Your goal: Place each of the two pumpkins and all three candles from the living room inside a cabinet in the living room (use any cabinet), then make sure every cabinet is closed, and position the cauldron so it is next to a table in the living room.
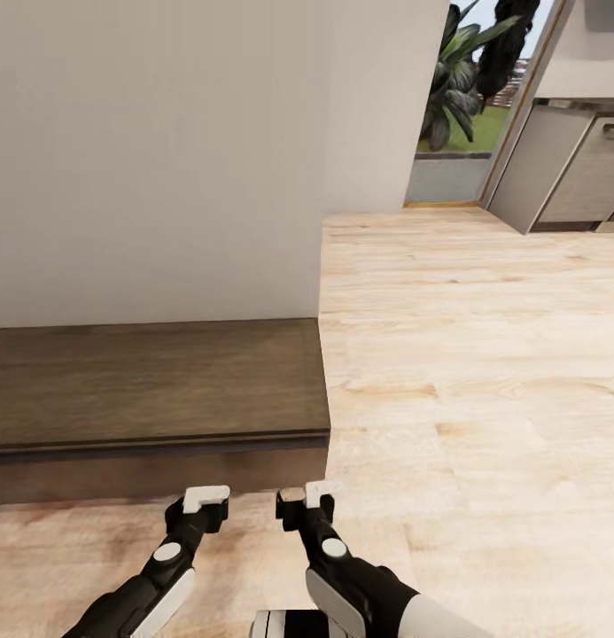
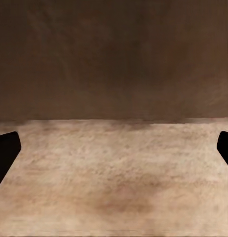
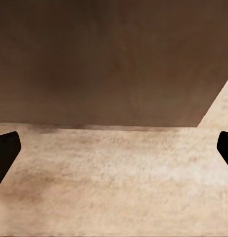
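Head view: we stand before the right-hand end of the cabinet [image 1: 156, 390], a long, low dark-brown unit against the pale wall, its front flush and shut, with the wooden floor [image 1: 484, 354] to its right. The left tool [image 1: 203, 502] and right tool [image 1: 304, 498] hover low, near its front; both carry nothing.

Left wrist view: the fingers [image 2: 5, 150] are spread wide, facing the cabinet front [image 2: 114, 59].

Right wrist view: the fingers [image 3: 5, 150] are likewise wide apart, aimed at the cabinet's corner [image 3: 203, 98].

We judge the handleless wooden front rigid and smooth, so it is best gripped at an edge or lip.
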`<state>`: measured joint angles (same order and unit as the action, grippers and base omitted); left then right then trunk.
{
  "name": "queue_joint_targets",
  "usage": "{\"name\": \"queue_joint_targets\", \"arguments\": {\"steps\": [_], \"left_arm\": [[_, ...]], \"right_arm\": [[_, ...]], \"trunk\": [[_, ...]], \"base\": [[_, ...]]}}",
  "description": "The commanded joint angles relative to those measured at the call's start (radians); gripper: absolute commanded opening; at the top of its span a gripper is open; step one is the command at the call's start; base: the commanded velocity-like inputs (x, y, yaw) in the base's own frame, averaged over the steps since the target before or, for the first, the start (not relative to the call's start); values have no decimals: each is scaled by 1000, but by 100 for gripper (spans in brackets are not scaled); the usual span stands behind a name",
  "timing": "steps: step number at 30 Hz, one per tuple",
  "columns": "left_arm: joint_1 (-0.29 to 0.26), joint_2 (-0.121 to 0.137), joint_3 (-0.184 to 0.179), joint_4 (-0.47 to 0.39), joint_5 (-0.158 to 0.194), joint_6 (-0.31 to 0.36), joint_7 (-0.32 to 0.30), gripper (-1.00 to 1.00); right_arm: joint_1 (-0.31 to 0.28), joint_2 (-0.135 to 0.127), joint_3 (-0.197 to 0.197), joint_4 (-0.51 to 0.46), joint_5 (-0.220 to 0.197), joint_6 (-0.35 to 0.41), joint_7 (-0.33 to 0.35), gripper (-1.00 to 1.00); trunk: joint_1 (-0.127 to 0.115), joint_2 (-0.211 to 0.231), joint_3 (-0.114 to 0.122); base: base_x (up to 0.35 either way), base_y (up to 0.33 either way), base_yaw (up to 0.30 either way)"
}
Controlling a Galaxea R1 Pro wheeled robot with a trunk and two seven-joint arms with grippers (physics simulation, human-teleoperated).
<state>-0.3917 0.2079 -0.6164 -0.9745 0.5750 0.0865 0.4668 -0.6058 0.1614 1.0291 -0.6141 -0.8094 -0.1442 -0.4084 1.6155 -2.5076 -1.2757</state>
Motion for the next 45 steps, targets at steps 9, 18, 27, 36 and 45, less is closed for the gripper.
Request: {"name": "queue_joint_targets", "arguments": {"steps": [9,18,27,36,45], "left_arm": [[-1,-37,246,-157,11,512,19,100],[-1,-60,348,-145,14,719,18,100],[-1,-77,361,-55,41,726,21,100],[-1,-87,361,15,45,718,24,100],[-1,-110,360,20,42,712,25,100]], "right_arm": [[-2,0,-199,-104,-10,336,-6,100],[-2,1,-329,-117,-11,509,-9,100],[-2,0,-447,-136,-12,699,-14,100],[-2,-1,-487,-138,-27,776,-11,100],[-2,-2,-513,-132,-40,778,-9,100]], "trunk": [[-2,0,11],[-6,2,46],[-10,5,80],[-14,7,115],[-35,43,146]], "base": [[0,0,0],[0,0,0],[0,0,0],[-57,0,0],[-6,0,0]]}}
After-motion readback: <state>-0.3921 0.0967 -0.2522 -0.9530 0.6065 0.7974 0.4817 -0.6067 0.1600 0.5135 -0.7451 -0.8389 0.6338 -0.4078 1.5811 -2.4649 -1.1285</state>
